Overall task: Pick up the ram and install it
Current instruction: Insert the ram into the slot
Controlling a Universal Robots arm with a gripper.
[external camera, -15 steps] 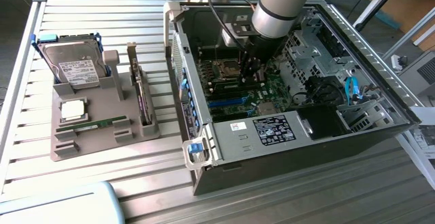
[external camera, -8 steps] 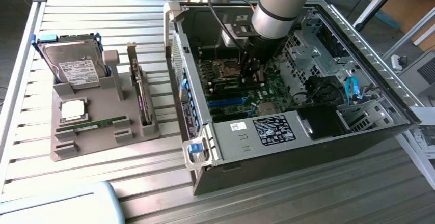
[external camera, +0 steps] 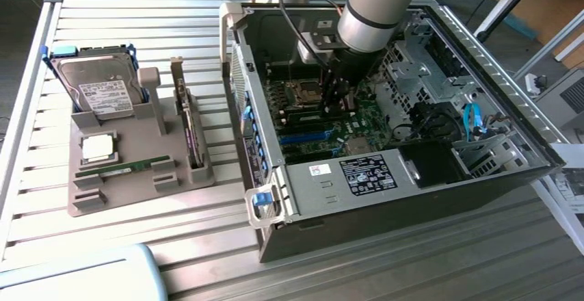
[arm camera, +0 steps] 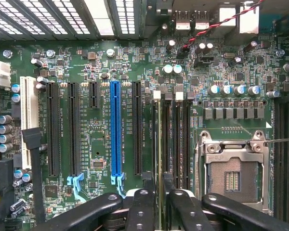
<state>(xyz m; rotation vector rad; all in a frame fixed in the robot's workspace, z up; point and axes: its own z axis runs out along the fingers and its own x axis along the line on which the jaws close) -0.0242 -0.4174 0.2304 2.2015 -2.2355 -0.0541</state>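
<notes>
Case (external camera: 411, 222) lies open on its side with the arm (external camera: 379, 7) reaching down into it, right by the CPU socket (arm camera: 231, 175). Motherboard (arm camera: 96, 72) spreads flat around that socket. The gripper (arm camera: 158, 187) hangs just beside the socket, over the memory slots (arm camera: 179, 139).

Its fingers (arm camera: 140, 209) are drawn close together on a thin strip seen edge-on. I read that strip as the ram (arm camera: 159, 144), pinched by its upper edge (edge-on, so not certain). It runs parallel to the socket's near side, in line with the slot farthest from the socket.

Doing this step well, my take:
- keep the stick upright and parallel to the slot, no twist
- line the notch up with the slot key before any force
- check that both end latches are open
- press straight down, evenly along the length
- hold clear of the socket's lever and its pins

Counts, big to small:
- 1 case, 1 arm
- 1 grey tray (external camera: 137, 140), outside the case and well apart from the socket
- 1 hard drive (external camera: 100, 85), 1 upright expansion card (external camera: 189, 137) and 1 processor chip (external camera: 98, 147), all on that tray
- 4 memory slots in the bank beside the socket, as far as I can tell
- 2 ram sticks: one at the gripper, plus a second ram stick (external camera: 123, 169) lying on the tray
</notes>
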